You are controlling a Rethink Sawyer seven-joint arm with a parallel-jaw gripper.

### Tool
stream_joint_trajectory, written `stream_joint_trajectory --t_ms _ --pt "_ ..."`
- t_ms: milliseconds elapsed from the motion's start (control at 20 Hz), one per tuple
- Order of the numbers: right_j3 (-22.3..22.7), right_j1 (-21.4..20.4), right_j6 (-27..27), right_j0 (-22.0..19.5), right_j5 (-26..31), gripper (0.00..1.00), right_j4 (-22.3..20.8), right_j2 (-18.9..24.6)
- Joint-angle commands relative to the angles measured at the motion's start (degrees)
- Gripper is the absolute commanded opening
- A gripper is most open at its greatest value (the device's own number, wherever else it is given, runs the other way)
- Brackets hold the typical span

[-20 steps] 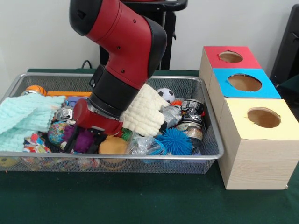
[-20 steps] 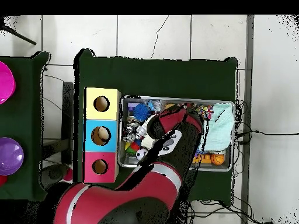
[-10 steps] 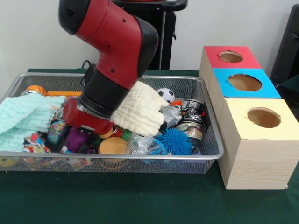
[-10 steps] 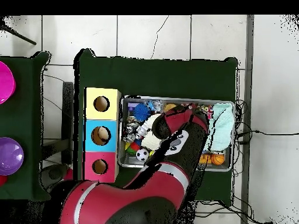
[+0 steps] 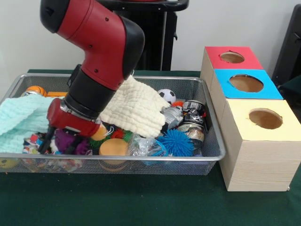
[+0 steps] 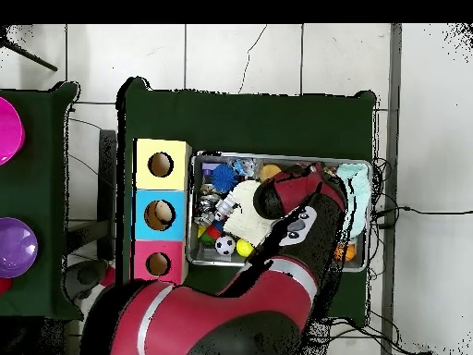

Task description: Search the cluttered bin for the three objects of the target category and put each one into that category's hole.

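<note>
Patterned fabric scrap (image 5: 32, 142), floppy, bright multicolour print, lies at the bin's near-left, under the edge of the mint-green cloth (image 5: 21, 123). Bin (image 5: 214, 153) is silver wire mesh with a rounded rim. Gripper (image 5: 55, 143) sits low just beside the scrap; its fingers are open. Cream waffle-weave cloth (image 5: 134, 110) mid-bin. Round yellow-top hole (image 5: 265, 118) in the pale wood box, right.
</note>
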Motion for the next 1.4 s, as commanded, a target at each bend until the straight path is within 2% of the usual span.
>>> stream_joint_trajectory --t_ms 50,550,1400 --pt "-0.86 0.93 2.64 -3.06 -1.11 1.00 -2.06 8.71" --pt "-0.22 0.44 2.48 -4.56 -0.23 1.00 -1.68 10.92" --pt "0.77 -1.74 -1.83 -9.26 4.88 1.00 -2.92 17.52"
